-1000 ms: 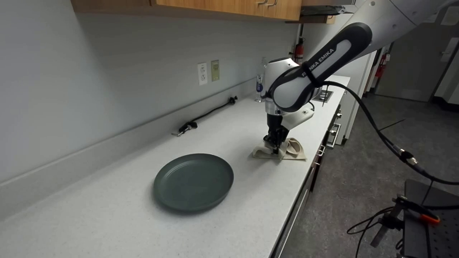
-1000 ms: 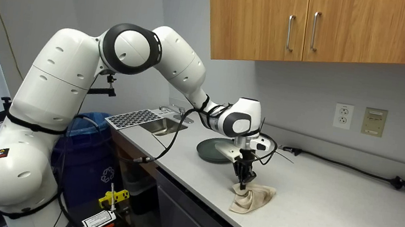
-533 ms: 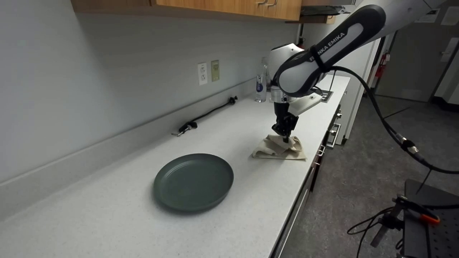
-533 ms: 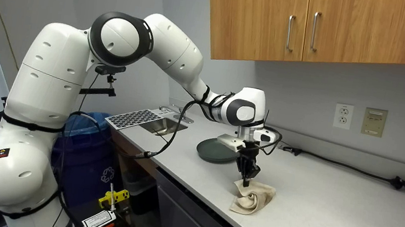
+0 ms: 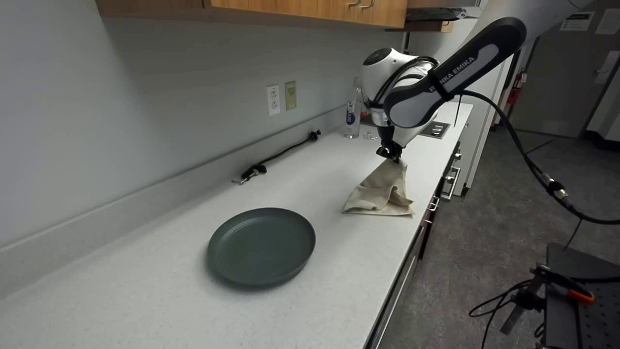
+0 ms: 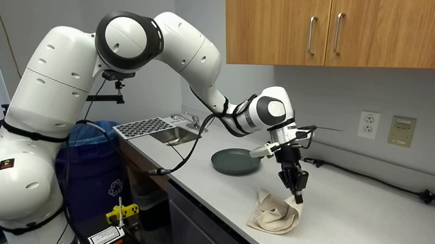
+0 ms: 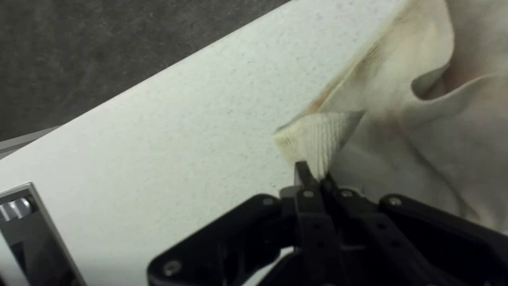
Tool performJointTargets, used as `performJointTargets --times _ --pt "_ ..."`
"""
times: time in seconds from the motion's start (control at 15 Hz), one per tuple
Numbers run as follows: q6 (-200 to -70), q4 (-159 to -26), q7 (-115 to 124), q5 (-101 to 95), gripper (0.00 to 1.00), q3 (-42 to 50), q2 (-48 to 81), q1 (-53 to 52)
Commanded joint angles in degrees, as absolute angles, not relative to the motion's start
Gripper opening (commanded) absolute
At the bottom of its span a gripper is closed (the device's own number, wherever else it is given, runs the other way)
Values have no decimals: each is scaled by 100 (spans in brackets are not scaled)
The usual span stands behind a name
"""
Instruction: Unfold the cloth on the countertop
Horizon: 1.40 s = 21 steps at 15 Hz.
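A beige cloth lies crumpled near the front edge of the white countertop (image 5: 145, 300). The cloth shows in both exterior views (image 5: 378, 191) (image 6: 272, 217). My gripper (image 5: 396, 159) is shut on one corner of the cloth and holds that corner above the counter. The cloth slopes down from the gripper, with its lower edge on the counter and folds in its middle. In an exterior view the gripper (image 6: 298, 198) is tilted. In the wrist view the cloth (image 7: 401, 135) spreads to the right, and its corner is pinched between the fingertips of the gripper (image 7: 316, 172).
A dark green plate (image 5: 261, 247) stands on the counter, also seen in an exterior view (image 6: 235, 161). A black cable (image 6: 379, 183) with clamps lies along the wall. A clear bottle (image 5: 352, 116) stands at the back. A sink (image 6: 175, 135) is at the counter's end.
My gripper has risen with the cloth's corner and tilted. It has moved away from the plate. The cloth is drawn up into a slope; its lower edge has stayed nearly in place.
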State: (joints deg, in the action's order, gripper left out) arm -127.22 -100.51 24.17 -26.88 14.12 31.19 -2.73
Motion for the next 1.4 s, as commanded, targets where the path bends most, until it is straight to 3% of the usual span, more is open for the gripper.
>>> performJointTargets --times 0.0,0.2,0.27,0.4,0.93,1.33 --pt "-12706 -9521 3033 -3234 1 1693 3597 -446" --pt "-12629 -9322 3391 -3402 1 1776 3806 -489" --pt "-12596 -9265 3494 -3403 29 1783 3864 -493" --pt "-12565 -9183 3637 -3391 37 1788 3948 -495" --pt "-12648 -9027 3642 -3067 97 1565 4075 -301" --pt "-12596 -9904 2583 -1974 100 1062 3333 -189"
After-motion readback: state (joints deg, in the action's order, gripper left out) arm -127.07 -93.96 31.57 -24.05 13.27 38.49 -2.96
